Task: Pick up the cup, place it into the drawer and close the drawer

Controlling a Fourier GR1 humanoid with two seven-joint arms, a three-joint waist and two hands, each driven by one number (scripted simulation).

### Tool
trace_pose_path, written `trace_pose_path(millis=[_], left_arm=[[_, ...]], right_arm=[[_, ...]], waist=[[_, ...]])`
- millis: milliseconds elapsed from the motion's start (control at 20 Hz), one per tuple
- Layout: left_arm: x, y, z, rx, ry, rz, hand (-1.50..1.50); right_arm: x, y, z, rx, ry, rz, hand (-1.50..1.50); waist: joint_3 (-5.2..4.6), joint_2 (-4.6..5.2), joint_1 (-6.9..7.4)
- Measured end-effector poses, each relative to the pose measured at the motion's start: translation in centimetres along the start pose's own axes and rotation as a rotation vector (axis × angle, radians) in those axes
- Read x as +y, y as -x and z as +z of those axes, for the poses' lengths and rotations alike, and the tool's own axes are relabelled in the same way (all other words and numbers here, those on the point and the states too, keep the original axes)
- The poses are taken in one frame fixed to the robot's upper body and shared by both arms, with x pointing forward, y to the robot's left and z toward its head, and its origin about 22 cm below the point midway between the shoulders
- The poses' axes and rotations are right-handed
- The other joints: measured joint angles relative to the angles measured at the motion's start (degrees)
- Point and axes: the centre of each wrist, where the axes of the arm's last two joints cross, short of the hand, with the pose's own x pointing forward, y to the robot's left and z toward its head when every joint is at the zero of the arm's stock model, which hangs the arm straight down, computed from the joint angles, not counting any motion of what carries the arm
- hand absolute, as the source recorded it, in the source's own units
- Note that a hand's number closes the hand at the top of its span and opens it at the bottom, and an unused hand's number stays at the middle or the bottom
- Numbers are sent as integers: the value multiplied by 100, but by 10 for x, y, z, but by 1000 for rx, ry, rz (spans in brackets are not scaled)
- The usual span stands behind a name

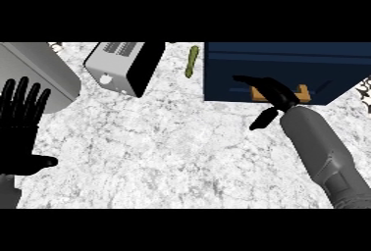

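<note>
– Now, where is the cup?
– Not discernible. None shows on the table [181, 147]. It may lie inside the dark blue drawer [290, 59] at the table's far right corner, or be hidden behind the right hand [275, 93]. Whether the drawer stands open cannot be told.
– And the hands?
– Right hand: fingers stretched nearly straight across the drawer's front, over its tan handle [303, 93], thumb hanging toward the near edge, nothing visibly grasped. Left hand [20, 127]: open, fingers up, resting at the table's left edge.
– How would a cup handle?
– Presumably light, rigid and smooth-walled, apt to tip. It is best taken round the side wall and kept upright. For closing, a flat push on the drawer's front beside the handle should serve.
</note>
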Motion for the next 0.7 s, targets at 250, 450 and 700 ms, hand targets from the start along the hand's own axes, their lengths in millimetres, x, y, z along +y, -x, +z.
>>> trace_pose_path(millis=[250, 450, 700], left_arm=[[-3, 6, 0, -2, 9, 2, -150], [-5, 9, -4, -12, 21, -6, -150], [-6, 11, -4, -9, 38, -8, -150]], right_arm=[[-15, 9, 1, -19, -28, -24, -150], [-20, 14, 2, -27, -33, -52, -150], [-24, 20, 6, -36, -51, -89, -150]], waist=[[4, 14, 81], [3, 32, 136], [15, 49, 198]])
